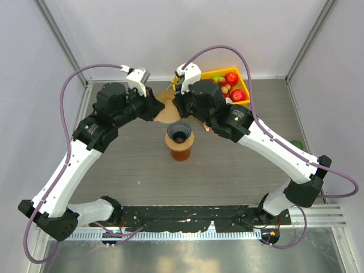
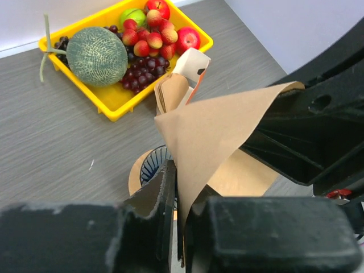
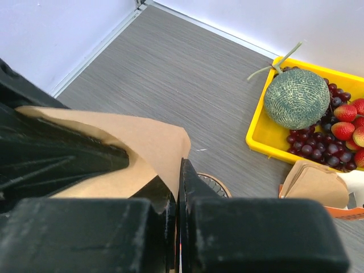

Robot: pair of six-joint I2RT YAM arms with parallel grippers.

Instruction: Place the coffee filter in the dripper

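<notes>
The coffee filter [image 2: 222,131] hangs in the air between the two grippers, spread out as a tan paper sheet with a crease running down it. We see it above and just behind the dripper [image 1: 180,132], not yet in its mouth.

The left gripper [image 2: 181,190] pinches the filter's lower edge: in the left wrist view its fingers stand almost together, with only the paper in the narrow slit between them. The right gripper [image 3: 177,190] has its fingers pressed together too, and the filter's edge runs down into them. From the left wrist view, its black fingers grip the filter's upper right corner. From above, the two grippers meet nearly tip to tip over the far middle of the grey table [image 1: 114,170], with the filter showing between and below them.

The dripper, dark blue and ribbed, sits upright with its mouth open on an orange-brown stand [image 1: 182,152], nearer the arm bases than the grippers.

To the right of the filter stands an orange-and-white carton [image 2: 193,62] with a stack of spare filters [image 2: 170,91] sticking out of it. Behind that, a yellow tray [image 2: 108,105] holds a green netted melon [image 2: 96,56], dark grapes, strawberries and apples.
</notes>
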